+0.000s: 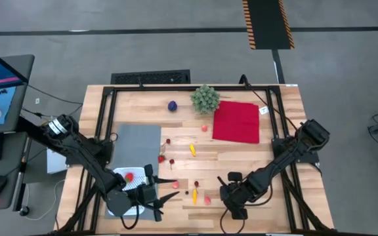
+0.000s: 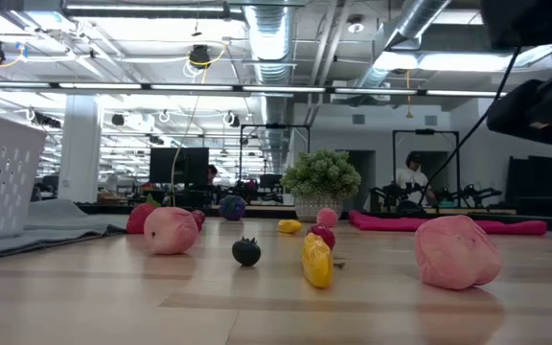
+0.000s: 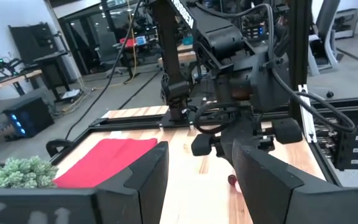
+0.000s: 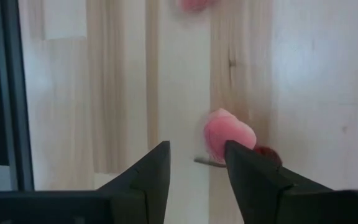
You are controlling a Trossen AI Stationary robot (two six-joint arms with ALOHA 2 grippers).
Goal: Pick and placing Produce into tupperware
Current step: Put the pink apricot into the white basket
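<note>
While the left hand [image 1: 166,193] waits spread, the right hand [image 4: 196,163], fingers apart, hovers just short of a pink fruit [image 4: 227,135]

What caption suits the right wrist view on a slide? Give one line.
Right gripper, fingers open, hovers over the wooden table just short of a pink toy fruit.

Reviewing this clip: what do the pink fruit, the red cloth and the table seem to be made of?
Pink fruit: likely soft fabric or foam, with a matte, lumpy, creased skin. Red cloth: thin textile, lying flat with a small tag at one corner. Table: light wood, with visible plank seams, grain and a smooth finish.
</note>
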